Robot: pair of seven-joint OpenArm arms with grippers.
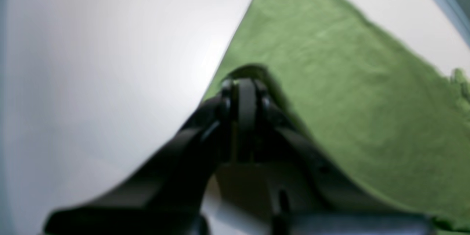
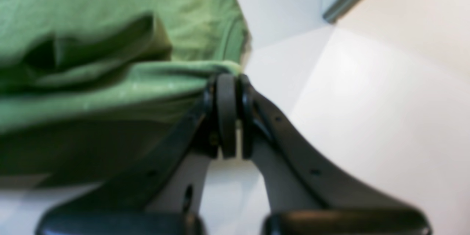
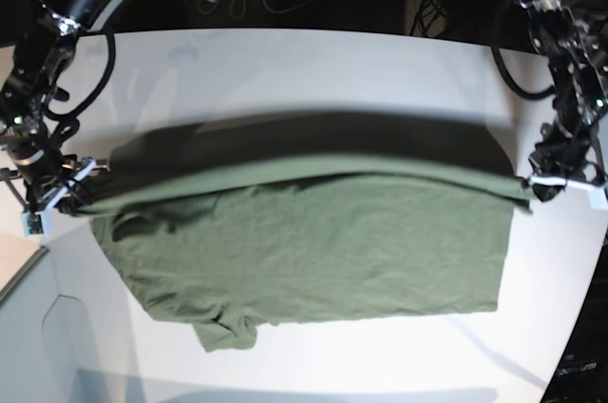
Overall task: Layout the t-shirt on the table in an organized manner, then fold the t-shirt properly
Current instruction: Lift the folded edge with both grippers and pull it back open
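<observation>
Clearly, in the left wrist view the left tool [image 1: 245, 88] is closed, pinching an edge of the t-shirt [image 1: 330, 80] above the white desk [image 1: 91, 62].

Right wrist view: the right tool [image 2: 227, 91] is also closed on a bunched edge.

Base view: one edge is lifted and stretched between both arms, the rest lies flat. I judge one fold is underway, and more folds are left.

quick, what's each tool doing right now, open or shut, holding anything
Left tool: shut on the t-shirt edge.
Right tool: shut on the t-shirt edge, lifted off the table.
</observation>
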